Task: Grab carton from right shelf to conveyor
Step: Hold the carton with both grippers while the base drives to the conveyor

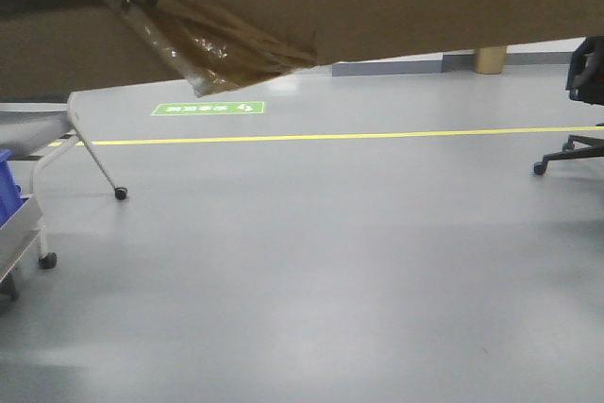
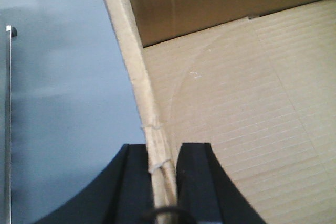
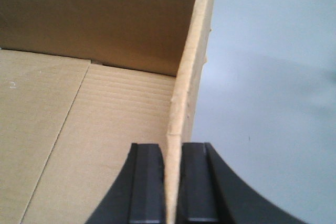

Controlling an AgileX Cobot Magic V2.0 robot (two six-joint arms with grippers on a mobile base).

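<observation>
An open brown carton fills the top of the front view, held off the floor, with torn tape hanging from its underside. My left gripper is shut on the carton's left wall, one finger outside and one inside. My right gripper is shut on the carton's right wall in the same way. Both wrist views look into the carton's bare corrugated bottom. The shelf and the conveyor are out of view.
Grey floor with a yellow line and a green floor sign. A grey wheeled table and a metal cart with a blue bin stand at the left. A black office chair stands at the right.
</observation>
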